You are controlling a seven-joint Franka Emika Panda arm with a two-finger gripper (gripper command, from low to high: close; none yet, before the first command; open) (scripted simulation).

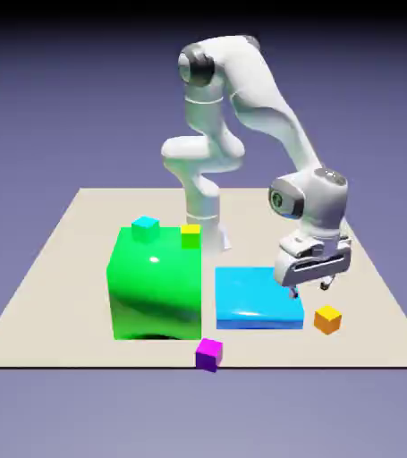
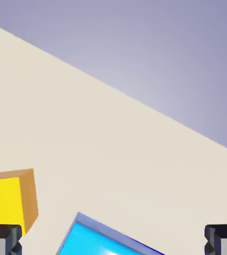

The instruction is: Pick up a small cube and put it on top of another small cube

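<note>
Beige table (image 1: 50, 313) against a blue-violet backdrop; the blue slab (image 1: 258, 297) serves as landmark for all positions. From where I stand, the orange cube (image 1: 327, 320) sits on the tabletop just beside the slab, off its end toward the exterior view's right, apart from it.

Principal finding: the gripper (image 1: 309, 291) is raised above the slab's same end, its fingers spread wide with nothing between them. The orange cube lies below it, nearer the camera and slightly to the exterior view's right. The hand view agrees — the cube shows by the left fingertip, outside the middle of the gap, and its sides look turned against the line of closing. I judge that the gripper must shift over the cube and turn to match its faces before descending; lowered as it is, a finger could strike the cube or the slab.

Destination: the magenta-purple cube (image 1: 208, 355) rests near the table's front edge, off the slab's near corner on the exterior view's left. Beyond the slab on that side stands the green block (image 1: 157, 286), with the cyan cube (image 1: 145, 229) and yellow cube (image 1: 190, 236) showing by its top — a bulk to avoid during the carry.
</note>
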